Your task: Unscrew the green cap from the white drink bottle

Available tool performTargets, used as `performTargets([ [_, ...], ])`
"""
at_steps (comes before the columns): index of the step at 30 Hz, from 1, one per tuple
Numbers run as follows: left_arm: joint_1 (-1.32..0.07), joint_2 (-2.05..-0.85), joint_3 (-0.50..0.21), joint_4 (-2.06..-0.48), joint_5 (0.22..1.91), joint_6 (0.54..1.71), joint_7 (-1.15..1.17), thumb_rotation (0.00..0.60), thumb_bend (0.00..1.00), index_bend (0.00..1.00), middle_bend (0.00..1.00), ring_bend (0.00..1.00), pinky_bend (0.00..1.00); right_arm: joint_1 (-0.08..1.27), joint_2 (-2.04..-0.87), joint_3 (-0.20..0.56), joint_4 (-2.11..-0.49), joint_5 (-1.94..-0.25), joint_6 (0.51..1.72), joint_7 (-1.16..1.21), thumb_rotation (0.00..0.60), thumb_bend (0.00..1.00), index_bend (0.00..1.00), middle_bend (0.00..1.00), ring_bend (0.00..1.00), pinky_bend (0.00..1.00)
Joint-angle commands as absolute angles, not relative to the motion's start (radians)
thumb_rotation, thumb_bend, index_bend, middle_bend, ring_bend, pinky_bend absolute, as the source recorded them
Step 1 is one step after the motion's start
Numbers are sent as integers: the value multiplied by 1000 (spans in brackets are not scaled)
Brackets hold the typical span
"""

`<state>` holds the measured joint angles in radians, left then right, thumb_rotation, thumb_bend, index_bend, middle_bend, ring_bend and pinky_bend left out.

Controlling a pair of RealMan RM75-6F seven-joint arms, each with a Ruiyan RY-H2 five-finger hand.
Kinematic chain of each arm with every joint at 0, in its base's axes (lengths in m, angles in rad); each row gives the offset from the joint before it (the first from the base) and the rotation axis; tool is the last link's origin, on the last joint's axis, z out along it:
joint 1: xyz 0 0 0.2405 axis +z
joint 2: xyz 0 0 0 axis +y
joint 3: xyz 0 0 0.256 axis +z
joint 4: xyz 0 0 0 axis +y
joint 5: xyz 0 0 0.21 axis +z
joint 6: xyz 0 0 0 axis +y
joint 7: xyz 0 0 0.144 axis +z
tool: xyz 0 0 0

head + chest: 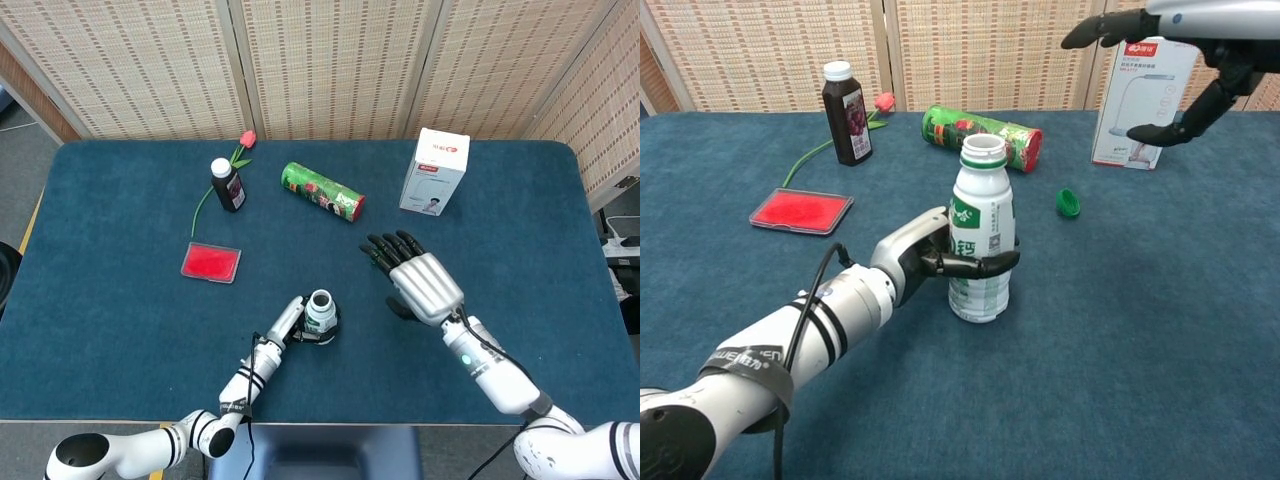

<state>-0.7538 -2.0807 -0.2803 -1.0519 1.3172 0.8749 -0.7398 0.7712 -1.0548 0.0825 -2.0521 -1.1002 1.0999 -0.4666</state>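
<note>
— So, what do I have on the dark blue cloth-covered table (1160,330) right now?

— Biggest first: my left hand (925,258) grips the white plastic drink bottle with green label (980,235) around its middle, upright, near the front centre of the table. Its mouth is bare.

— And my right hand (1185,70)?

— Raised above the table, well apart from the bottle, fingers spread and holding nothing. It hangs in front of the white cardboard box with a red logo (435,170).

— Where is the small round green cap (1067,202)?

— On the cloth, to the right of the bottle and apart from it, lying tilted. In the head view my right hand hides it.

— Then the unscrewing looks done, I judge.

— I agree. To finish well I would hold the bottle level with the left hand, since it is open and could spill, and set it down without squeezing. I would keep the right hand clear of the green printed cylindrical can (980,130) lying on its side behind.
</note>
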Motion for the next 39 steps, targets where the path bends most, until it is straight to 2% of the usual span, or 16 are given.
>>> performTargets([
  [1,-748,-2080,-275,-1053,1331,893,-752,600,830,739,856,392,119,717,-1021,41,-2064,-1163,1132,-450,600,291,0,0,0,0],
  [4,-741,-2081,-260,-1053,1351,913,-760,600,802,730,838,381,118,684,-1006,21,-2064,-1200,1141,-432,600,290,0,0,0,0],
  [6,-741,-2083,-245,-1048,1367,917,-764,600,759,693,784,342,113,672,-998,19,-2062,-1216,1141,-417,600,291,0,0,0,0],
  [8,-744,-2088,-227,-1037,1389,924,-769,600,689,595,669,264,98,667,-994,24,-2061,-1223,1135,-404,600,290,0,0,0,0],
  [13,-754,-2098,-207,-1016,1429,940,-815,600,534,224,321,34,47,658,-983,35,-2063,-1229,1124,-395,600,290,0,0,0,0],
  [15,-758,-2098,-206,-1013,1433,939,-824,600,497,100,209,1,31,653,-979,39,-2063,-1231,1122,-392,600,291,0,0,0,0],
  [18,-762,-2095,-203,-1008,1433,929,-840,600,456,5,87,0,11,648,-974,45,-2063,-1230,1116,-385,600,290,0,0,0,0],
  [22,-764,-2092,-205,-1006,1427,922,-858,600,423,0,1,0,0,643,-971,53,-2063,-1232,1109,-383,600,291,0,0,0,0],
  [31,-770,-2068,-185,-1020,1471,952,-925,600,330,0,0,0,0,635,-967,66,-2080,-1223,1096,-403,600,291,0,0,0,0],
  [39,-771,-2056,-165,-1023,1489,970,-939,600,308,0,0,0,0,625,-959,73,-2101,-1219,1092,-415,600,291,0,0,0,0],
])
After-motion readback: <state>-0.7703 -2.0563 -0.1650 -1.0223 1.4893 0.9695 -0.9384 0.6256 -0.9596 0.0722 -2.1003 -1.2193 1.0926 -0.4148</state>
